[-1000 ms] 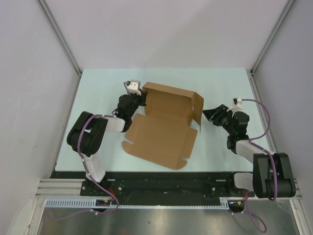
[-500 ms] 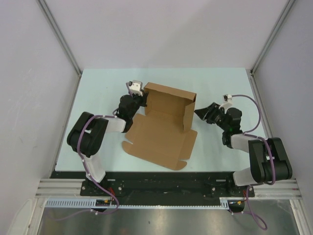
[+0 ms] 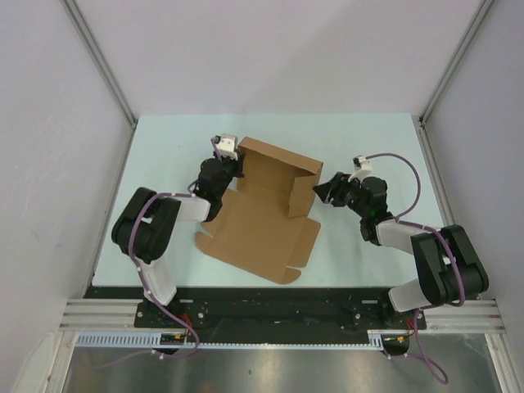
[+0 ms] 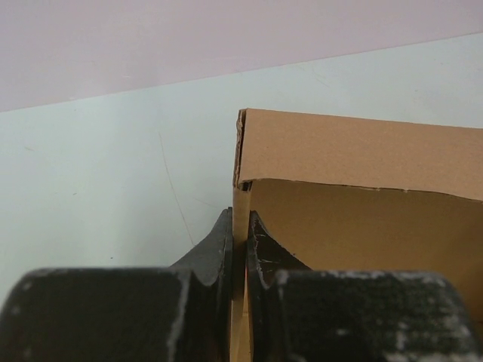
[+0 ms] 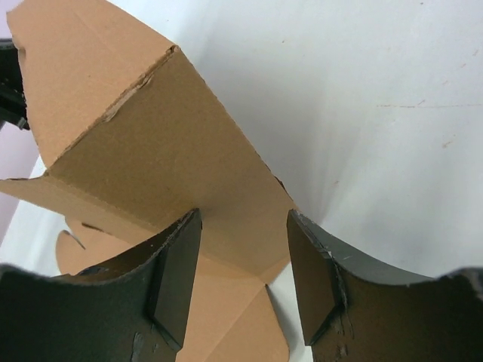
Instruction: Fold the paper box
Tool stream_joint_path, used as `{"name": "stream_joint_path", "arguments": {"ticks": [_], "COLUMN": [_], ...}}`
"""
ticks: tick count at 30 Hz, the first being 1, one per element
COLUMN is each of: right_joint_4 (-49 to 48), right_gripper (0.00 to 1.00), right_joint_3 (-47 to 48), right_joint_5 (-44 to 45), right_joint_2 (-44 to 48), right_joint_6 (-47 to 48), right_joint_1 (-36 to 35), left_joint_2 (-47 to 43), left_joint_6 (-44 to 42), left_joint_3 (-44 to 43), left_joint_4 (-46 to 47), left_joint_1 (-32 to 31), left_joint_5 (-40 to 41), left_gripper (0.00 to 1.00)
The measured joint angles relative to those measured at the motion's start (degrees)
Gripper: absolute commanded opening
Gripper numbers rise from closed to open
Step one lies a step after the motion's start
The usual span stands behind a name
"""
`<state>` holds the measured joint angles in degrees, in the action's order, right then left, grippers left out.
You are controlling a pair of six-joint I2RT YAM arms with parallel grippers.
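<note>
**Top external view:** The paper box (image 3: 260,221) sits mid-frame on the pale table (image 3: 164,147). Its broad base panel lies flat toward the bottom of the frame, and its back and right walls are raised. Your left gripper (image 3: 236,169) meets the box at its upper-left corner, just left of frame centre. Your right gripper (image 3: 318,190) comes in from the right of the frame and noses up to the raised right wall. Both arms reach in from the bottom edge, one on each side of the cardboard.

**Left wrist view:** Your left gripper (image 4: 240,226) is clamped on the paper box (image 4: 355,226). Its two black fingers (image 4: 219,245) pinch a thin upright cardboard edge at lower centre, with only the sheet's thickness between them. The back wall runs off to the right of the frame, and bare table (image 4: 113,173) fills the left.

**Right wrist view:** Your right gripper (image 5: 241,226) has its jaws spread apart and is gripping nothing. The fingers (image 5: 177,279) rise from the bottom edge, and the raised wall of the paper box (image 5: 151,151) slants down from the upper left into the gap between them. You cannot tell whether either pad touches the cardboard. The white table (image 5: 362,113) fills the upper right.
</note>
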<state>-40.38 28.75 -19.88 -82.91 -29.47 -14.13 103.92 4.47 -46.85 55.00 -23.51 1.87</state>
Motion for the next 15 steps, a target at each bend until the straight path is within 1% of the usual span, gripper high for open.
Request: {"name": "stream_joint_path", "arguments": {"ticks": [6, 15], "right_joint_4": [1.73, 3.50], "right_gripper": [0.56, 0.55], "right_joint_3": [1.51, 1.70], "right_joint_5": [4.55, 5.14], "right_joint_2": [0.07, 0.68], "right_joint_6": [4.72, 7.72], "right_joint_1": [-3.23, -5.16], "left_joint_2": [-0.13, -0.44], "left_joint_6": [-0.46, -0.48], "left_joint_3": [0.02, 0.37], "left_joint_4": [-0.31, -0.33], "left_joint_1": [0.24, 0.28], "left_joint_5": [1.29, 2.14], "left_gripper": [0.00, 0.00]}}
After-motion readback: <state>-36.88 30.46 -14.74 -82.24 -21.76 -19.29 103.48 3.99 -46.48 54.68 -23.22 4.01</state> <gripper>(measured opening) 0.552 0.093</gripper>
